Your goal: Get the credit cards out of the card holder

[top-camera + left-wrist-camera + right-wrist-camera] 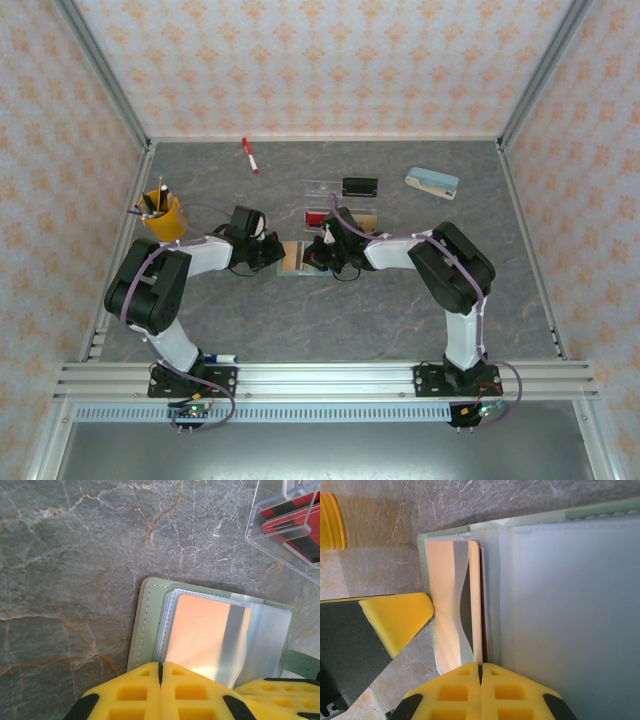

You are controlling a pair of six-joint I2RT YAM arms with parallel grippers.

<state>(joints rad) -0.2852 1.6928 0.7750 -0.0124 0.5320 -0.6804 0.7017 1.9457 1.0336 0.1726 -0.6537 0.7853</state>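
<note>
Currently the pale green-grey folding card holder (293, 257) lies open at the centre of the top view, with a tan-gold plastic credit card (448, 605) in its clear sleeve. Left gripper (160, 675): fingers closed, tips at the holder's left edge. Right gripper (481, 672): fingers closed at the card's lower corner; a grip on the card cannot be confirmed. Risk: if sleeve material is pinched too, a pull would drag the whole holder; if nothing is caught, the card would not come out.

No readable text, number, logo or sign. Card (200, 635) in card holder (143, 630): face washed out by glare, plain stripe. Marker pen (249, 156) and stapler (432, 183): too small to tell.
</note>
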